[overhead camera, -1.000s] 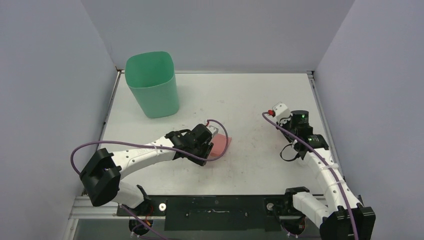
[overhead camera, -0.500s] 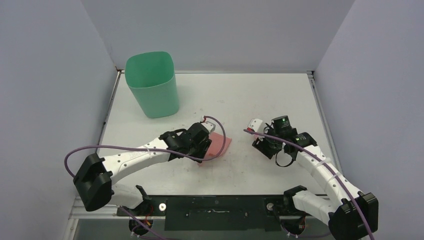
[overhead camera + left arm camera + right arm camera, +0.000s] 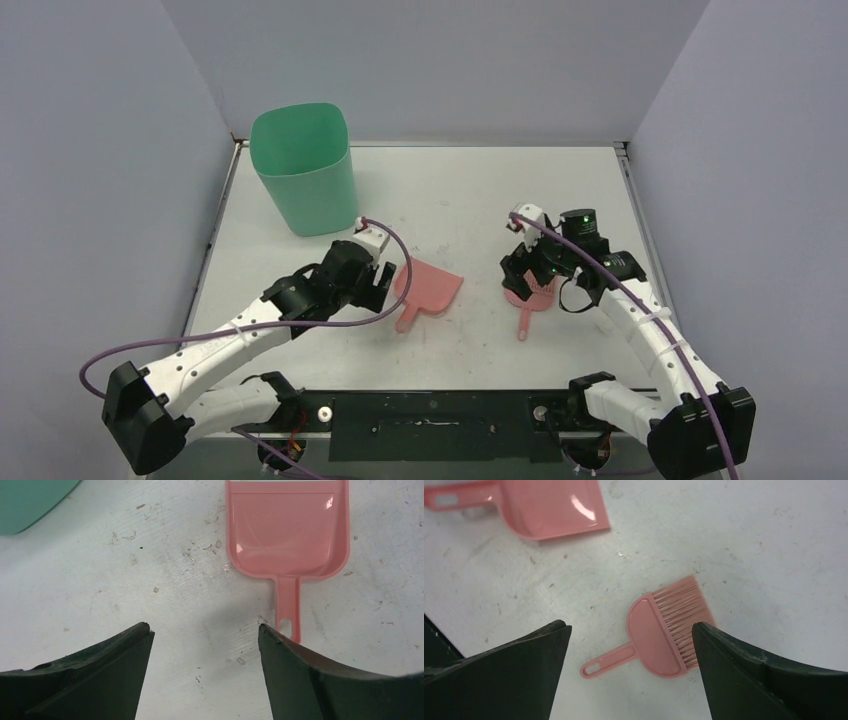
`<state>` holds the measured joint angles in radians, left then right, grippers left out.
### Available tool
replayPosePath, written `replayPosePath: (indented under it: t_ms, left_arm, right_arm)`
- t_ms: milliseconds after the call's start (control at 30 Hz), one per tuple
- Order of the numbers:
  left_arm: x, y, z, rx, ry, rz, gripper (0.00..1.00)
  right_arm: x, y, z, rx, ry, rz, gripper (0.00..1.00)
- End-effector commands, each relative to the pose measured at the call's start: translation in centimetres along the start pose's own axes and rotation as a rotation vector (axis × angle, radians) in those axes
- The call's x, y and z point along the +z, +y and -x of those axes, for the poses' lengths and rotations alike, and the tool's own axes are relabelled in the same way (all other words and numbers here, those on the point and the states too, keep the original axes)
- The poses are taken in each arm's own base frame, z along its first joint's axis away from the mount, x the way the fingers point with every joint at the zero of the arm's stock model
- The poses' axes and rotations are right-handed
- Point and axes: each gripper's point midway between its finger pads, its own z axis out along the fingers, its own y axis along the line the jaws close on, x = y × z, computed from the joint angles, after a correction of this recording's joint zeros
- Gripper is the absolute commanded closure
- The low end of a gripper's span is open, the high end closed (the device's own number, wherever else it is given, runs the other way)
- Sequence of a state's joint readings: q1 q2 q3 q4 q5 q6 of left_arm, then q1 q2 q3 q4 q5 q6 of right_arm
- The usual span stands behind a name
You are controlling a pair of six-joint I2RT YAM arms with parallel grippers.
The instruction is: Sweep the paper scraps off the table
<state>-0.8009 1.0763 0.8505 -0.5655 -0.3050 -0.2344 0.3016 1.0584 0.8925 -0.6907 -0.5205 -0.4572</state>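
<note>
Left arm [image 3: 230, 335] stretched low and forward toward the right, left gripper [image 3: 205, 629] tilted downward, jaws spread wide, holding nothing, right arm [image 3: 650, 335] bent inward to the left, right gripper [image 3: 631, 625] pointing down, jaws apart, empty

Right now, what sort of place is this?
Probably a robot test cell: a scuffed white table boxed in by grey walls, the left arm and right arm bolted at its near edge.

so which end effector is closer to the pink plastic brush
Right. The right end effector hovers directly above the pink plastic brush; the left end effector sits just left of the pink plastic dustpan.
</note>
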Motion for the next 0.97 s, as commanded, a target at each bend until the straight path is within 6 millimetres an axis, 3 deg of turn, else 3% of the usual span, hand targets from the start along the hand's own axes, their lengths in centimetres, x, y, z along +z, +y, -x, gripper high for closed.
replayPosePath:
  t_ms: [0, 67, 167, 367, 500, 733, 933]
  left_arm:
    - [-0.8, 0.1, 3.3, -0.074, -0.211, -0.042, 0.20]
    - [-1.2, 1.0, 3.5, -0.119, -0.239, -0.030, 0.14]
    - [-1.6, 2.7, 3.6, -0.156, -0.276, 0.031, 0.09]
    - [-2.6, 4.3, 4.0, -0.208, -0.320, 0.099, 0.06]
    - [-2.7, 4.4, 3.8, -0.219, -0.334, 0.094, 0.05]
    - [-3.3, 5.3, 3.6, -0.239, -0.357, 0.125, 0.03]
    - [-3.1, 4.9, 3.3, -0.239, -0.348, 0.108, 0.04]
  right_arm:
    - [-0.4, -4.8, 1.8, 0.264, -0.195, -0.139, 0.02]
    - [-1.6, -6.8, 1.1, 0.356, -0.287, -0.177, 0.09]
    - [-3.4, -10.2, -0.7, 0.538, -0.395, -0.356, 0.10]
    - [-6.4, -14.3, -2.4, 0.717, -0.372, -0.659, 0.10]
    - [-7.1, -14.4, -2.1, 0.685, -0.381, -0.683, 0.10]
    - [-8.0, -11.9, 0.2, 0.543, -0.472, -0.590, 0.10]
    - [-8.5, -12.3, -0.3, 0.563, -0.467, -0.608, 0.10]
